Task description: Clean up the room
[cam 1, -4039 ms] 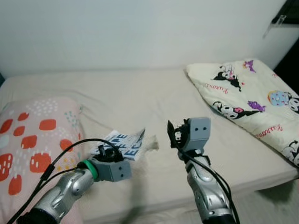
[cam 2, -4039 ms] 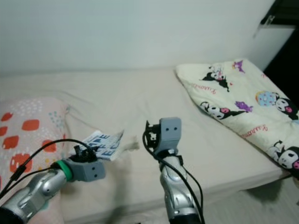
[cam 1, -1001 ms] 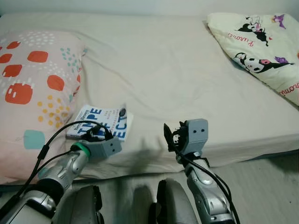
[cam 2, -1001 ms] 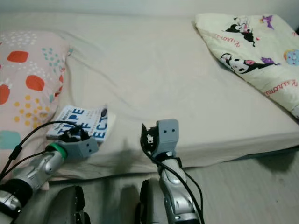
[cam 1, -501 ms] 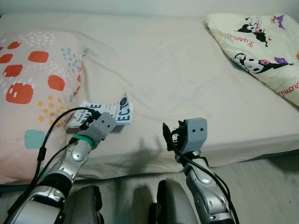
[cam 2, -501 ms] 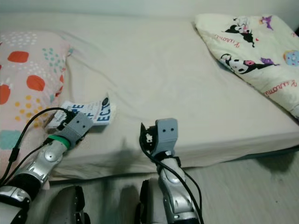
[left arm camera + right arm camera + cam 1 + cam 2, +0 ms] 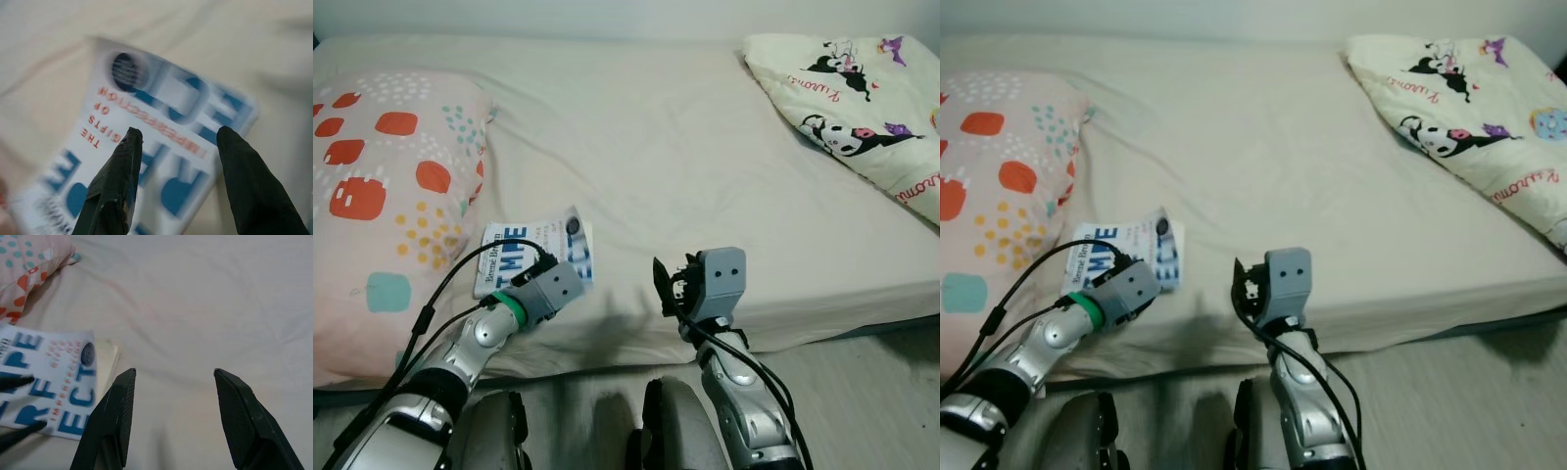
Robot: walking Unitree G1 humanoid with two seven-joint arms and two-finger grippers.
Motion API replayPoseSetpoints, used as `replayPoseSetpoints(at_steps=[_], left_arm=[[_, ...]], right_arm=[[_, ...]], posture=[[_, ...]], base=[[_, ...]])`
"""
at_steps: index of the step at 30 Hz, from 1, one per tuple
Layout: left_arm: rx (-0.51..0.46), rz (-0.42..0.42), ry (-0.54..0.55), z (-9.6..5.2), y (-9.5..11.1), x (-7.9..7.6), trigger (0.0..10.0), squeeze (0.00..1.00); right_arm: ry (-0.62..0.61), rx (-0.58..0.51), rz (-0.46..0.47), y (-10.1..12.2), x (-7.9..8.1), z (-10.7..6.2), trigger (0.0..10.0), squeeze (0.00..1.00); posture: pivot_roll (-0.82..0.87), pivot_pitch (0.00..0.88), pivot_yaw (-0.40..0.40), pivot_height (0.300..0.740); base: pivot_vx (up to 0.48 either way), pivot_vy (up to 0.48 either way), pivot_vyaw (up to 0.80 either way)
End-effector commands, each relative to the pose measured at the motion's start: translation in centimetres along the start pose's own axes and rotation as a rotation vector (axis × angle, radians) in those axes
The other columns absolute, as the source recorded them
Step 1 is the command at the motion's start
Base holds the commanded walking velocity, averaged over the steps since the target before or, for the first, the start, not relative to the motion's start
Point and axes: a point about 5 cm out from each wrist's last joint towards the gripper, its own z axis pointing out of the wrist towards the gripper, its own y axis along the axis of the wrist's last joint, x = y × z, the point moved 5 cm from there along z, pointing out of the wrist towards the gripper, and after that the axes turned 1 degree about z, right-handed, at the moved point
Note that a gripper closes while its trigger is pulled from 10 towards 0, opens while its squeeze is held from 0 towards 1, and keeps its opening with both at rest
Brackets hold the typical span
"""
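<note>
Since half a second ago my left arm has drawn back toward the mattress edge, and the book (image 7: 536, 253) now lies flat and readable on the sheet rather than tipped under my wrist.

Far left: patterned pillow (image 7: 382, 186), resting at the head of the bed (image 7: 666, 147). Book just beside it, touching the sheet, near the front edge.

Left gripper (image 7: 178, 147): over the book's cover, fingers (image 7: 117, 186) apart with the cover showing between them. Nothing clamped. In the head views the wrist housing covers the book's near edge.

Centre: right gripper (image 7: 171, 377) held above the bare sheet, fingers spread wide, empty; book off to its side.

Far right: cartoon-print blanket (image 7: 862, 98), folded at the foot end.

Judgement on progress: early. Book is not lifted or put away; a grasp and a carry-off remain. Bedding looks roughly in order.
</note>
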Motion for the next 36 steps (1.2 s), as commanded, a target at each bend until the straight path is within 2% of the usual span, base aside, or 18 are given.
replayPoseSetpoints(at_steps=[1, 3, 5, 8, 10, 11, 13, 14, 15, 18, 21, 23, 24, 26, 27, 30, 33, 36], left_arm=[[0.014, -0.009, -0.065, -0.6, -0.8, -1.7, 10.0, 0.0], [-0.01, -0.057, -0.086, -1.3, -0.7, -2.8, 10.0, 0.0], [-0.023, -0.074, -0.09, -1.5, -0.6, -3.0, 10.0, 0.0], [-0.047, -0.096, -0.074, -1.7, -0.1, -3.2, 10.0, 0.0], [-0.086, -0.132, -0.024, -1.8, 0.9, -2.7, 10.0, 0.0], [-0.171, -0.249, 0.152, -2.0, 3.2, -0.2, 10.0, 0.0], [-0.201, -0.314, 0.233, -2.3, 4.0, 1.1, 10.0, 0.0], [-0.226, -0.401, 0.327, -2.8, 4.7, 2.9, 10.0, 0.0], [-0.226, -0.401, 0.327, -2.8, 4.7, 2.9, 10.0, 0.0], [-0.28, -0.579, 0.502, -5.1, 6.2, 6.4, 10.0, 0.0], [-0.293, -0.601, 0.523, -5.9, 6.7, 6.9, 10.0, 0.0], [-0.281, -0.672, 0.566, -6.8, 6.6, 7.6, 10.0, 0.0], [-0.281, -0.672, 0.566, -6.8, 6.6, 7.6, 10.0, 0.0], [-0.219, -0.768, 0.623, -7.7, 5.8, 8.2, 10.0, 0.0], [-0.2, -0.788, 0.643, -7.9, 5.5, 8.5, 10.0, 0.0], [-0.197, -0.814, 0.663, -8.3, 5.5, 9.1, 10.0, 0.0], [-0.211, -0.803, 0.669, -8.2, 5.9, 9.9, 10.0, 0.0], [-0.17, -0.765, 0.671, -8.0, 6.3, 10.8, 10.0, 0.0]], right_arm=[[-0.015, 0.025, 0.005, -0.8, -0.4, -0.3, 10.0, 0.0], [-0.02, 0.024, 0.004, -0.8, -0.6, -0.3, 10.0, 0.0], [-0.021, 0.024, 0.004, -0.8, -0.7, -0.3, 10.0, 0.0], [-0.022, 0.024, 0.003, -0.8, -0.8, -0.3, 10.0, 0.0], [-0.021, 0.023, 0.003, -0.8, -0.8, -0.2, 10.0, 0.0], [-0.015, 0.008, 0.004, -0.4, -0.6, -0.1, 10.0, 0.0], [-0.012, -0.003, 0.005, -0.2, -0.5, 0.0, 10.0, 0.0], [-0.002, -0.036, 0.007, 0.6, -0.2, 0.2, 10.0, 0.0], [-0.002, -0.036, 0.007, 0.6, -0.2, 0.2, 10.0, 0.0], [0.008, -0.116, 0.002, 2.8, 0.1, 0.5, 10.0, 0.0], [0.002, -0.135, -0.011, 3.3, 0.0, 0.7, 10.0, 0.0], [-0.034, -0.14, -0.031, 3.6, -0.9, 0.7, 10.0, 0.0], [-0.034, -0.14, -0.031, 3.6, -0.9, 0.7, 10.0, 0.0], [-0.071, -0.148, -0.035, 3.7, -1.9, 0.7, 10.0, 0.0], [-0.08, -0.148, -0.03, 3.7, -2.2, 0.6, 10.0, 0.0], [-0.093, -0.147, -0.033, 3.6, -2.7, 0.6, 10.0, 0.0], [-0.1, -0.15, -0.032, 3.8, -3.0, 0.7, 10.0, 0.0], [-0.105, -0.159, -0.034, 4.2, -3.1, 1.1, 10.0, 0.0]], posture=[[-0.01, 0.174, -0.028, 0.605], [-0.01, 0.171, -0.029, 0.605], [-0.01, 0.171, -0.029, 0.605], [0.0, 0.172, -0.033, 0.605], [0.0, 0.174, -0.036, 0.605], [0.01, 0.17, -0.038, 0.605], [0.01, 0.17, -0.038, 0.605], [0.01, 0.167, -0.041, 0.605], [0.01, 0.167, -0.041, 0.605], [0.02, 0.144, -0.039, 0.605], [0.02, 0.144, -0.039, 0.605], [0.03, 0.132, -0.037, 0.619], [0.03, 0.132, -0.037, 0.619], [0.04, 0.111, -0.037, 0.629], [0.04, 0.111, -0.037, 0.634], [0.04, 0.104, -0.037, 0.643], [0.03, 0.085, -0.039, 0.653], [0.03, 0.072, -0.037, 0.668]], base=[[0.0, 0.0, 0.0], [0.0, 0.0, 0.0], [0.0, 0.0, 0.0], [0.0, 0.0, 0.0], [0.0, 0.0, 0.0], [0.0, 0.0, 0.0], [0.0, 0.0, 0.0], [0.0, 0.0, 0.0], [0.0, 0.0, 0.0], [0.0, 0.0, 0.0], [0.0, 0.0, 0.0], [0.0, 0.0, 0.0], [0.0, 0.0, 0.0], [0.0, 0.0, 0.0], [0.0, 0.0, 0.0], [0.0, 0.0, 0.0], [0.0, 0.0, 0.0], [0.0, 0.0, 0.0]])
